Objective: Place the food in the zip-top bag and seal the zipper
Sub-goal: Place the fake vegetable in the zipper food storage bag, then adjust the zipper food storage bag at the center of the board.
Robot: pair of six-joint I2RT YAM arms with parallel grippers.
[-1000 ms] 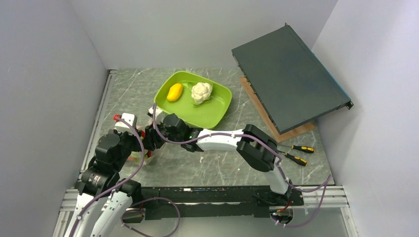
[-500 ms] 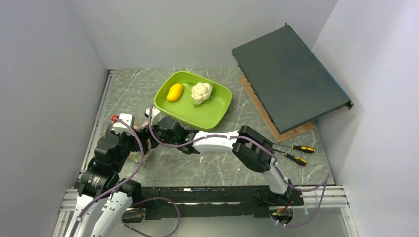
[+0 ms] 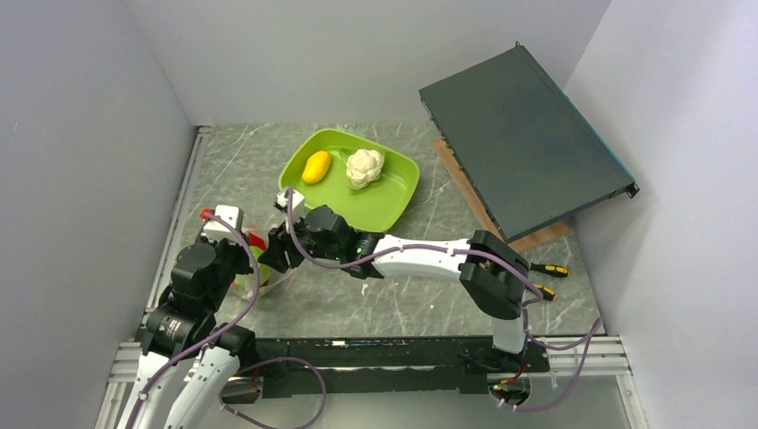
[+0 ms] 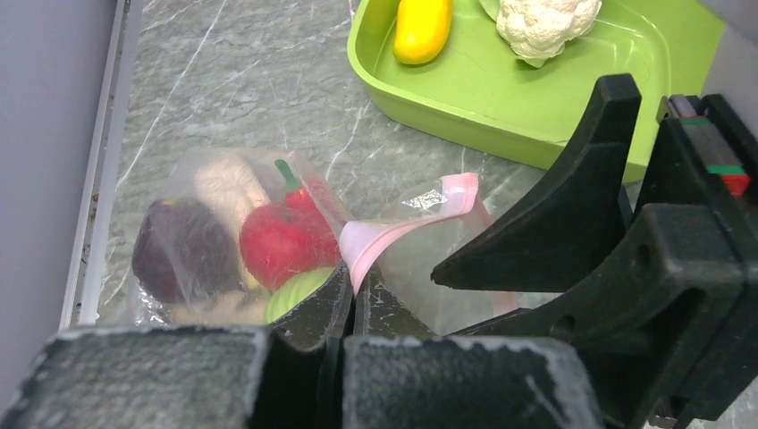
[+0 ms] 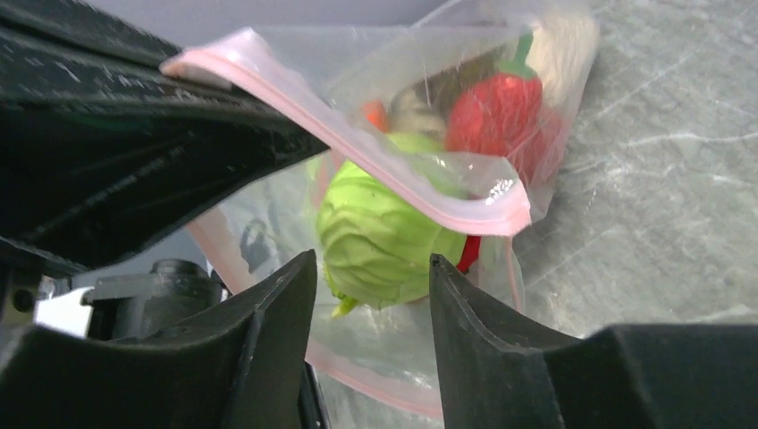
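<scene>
Left tool (image 4: 347,299) pinching the pink zipper rim of the zip-top bag (image 4: 223,228), which lies on the table (image 4: 223,89), lower left of the overhead view; right tool (image 5: 371,261) spread at its mouth. Inside: green cabbage (image 5: 380,237). In the tray (image 4: 501,103): yellow fruit (image 4: 422,27), cauliflower (image 4: 545,22).

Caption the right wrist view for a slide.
Open right claw faces a green toy cabbage inside the clear plastic zip-top bag, pink zipper unsealed.
</scene>
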